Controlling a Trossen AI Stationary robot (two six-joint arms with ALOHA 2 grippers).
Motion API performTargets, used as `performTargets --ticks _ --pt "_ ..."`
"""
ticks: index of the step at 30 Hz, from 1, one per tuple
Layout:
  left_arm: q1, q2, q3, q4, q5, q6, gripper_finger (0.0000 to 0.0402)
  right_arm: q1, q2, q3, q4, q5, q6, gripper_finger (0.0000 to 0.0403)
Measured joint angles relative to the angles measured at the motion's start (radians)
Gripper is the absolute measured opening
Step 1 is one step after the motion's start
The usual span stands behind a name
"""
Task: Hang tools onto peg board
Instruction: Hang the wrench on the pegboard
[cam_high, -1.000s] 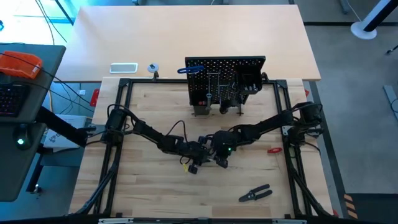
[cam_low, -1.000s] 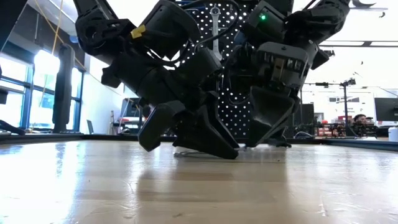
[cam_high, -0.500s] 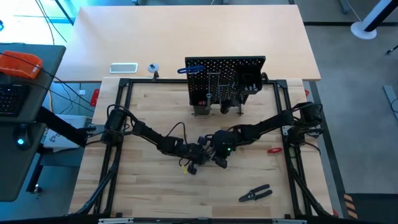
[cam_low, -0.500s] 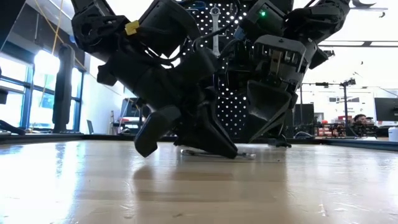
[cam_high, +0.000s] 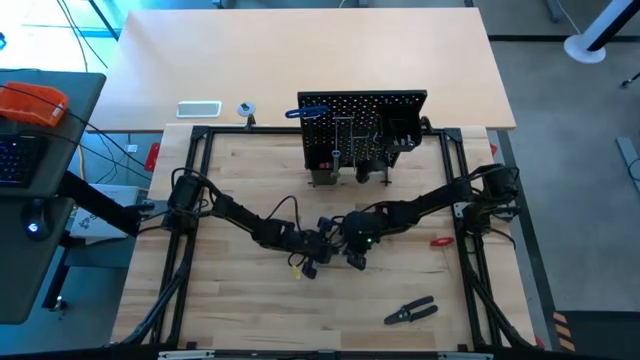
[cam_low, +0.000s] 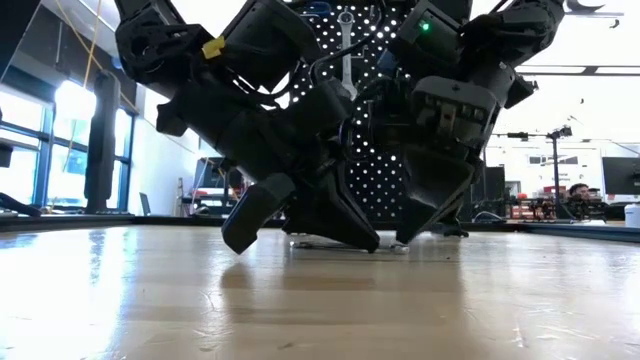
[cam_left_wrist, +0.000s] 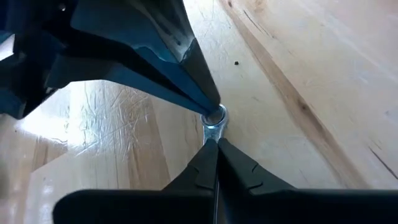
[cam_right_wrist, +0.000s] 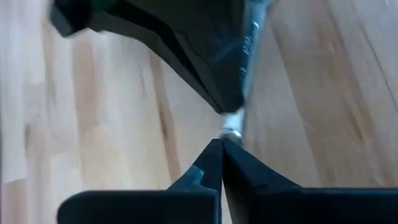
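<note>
High view shows you both grippers tip to tip mid-table, in front of the peg board (cam_high: 362, 130). Your left gripper (cam_left_wrist: 213, 138) is pinched tight on a silver wrench (cam_left_wrist: 214, 118) lying flat; your right gripper (cam_right_wrist: 222, 142), closed too, touches its other end

Both arms crowd mid-table (cam_high: 240, 320), tips almost touching. Open wood toward the peg board (cam_high: 362, 130). Pliers (cam_high: 411, 312) and red clamp (cam_high: 441, 241) lie right.
</note>
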Motion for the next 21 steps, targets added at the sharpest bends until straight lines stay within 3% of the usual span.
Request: performTargets --ticks 11,21 --pt "0.001 0.000 0.000 0.000 0.014 -0.021 0.0001 0.008 0.000 0.000 -0.013 0.032 -0.026 0.0091" --pt "0.000 0.002 -0.002 0.040 0.023 -0.031 0.0001 0.047 -0.002 0.002 -0.077 0.168 -0.052 0.0099"
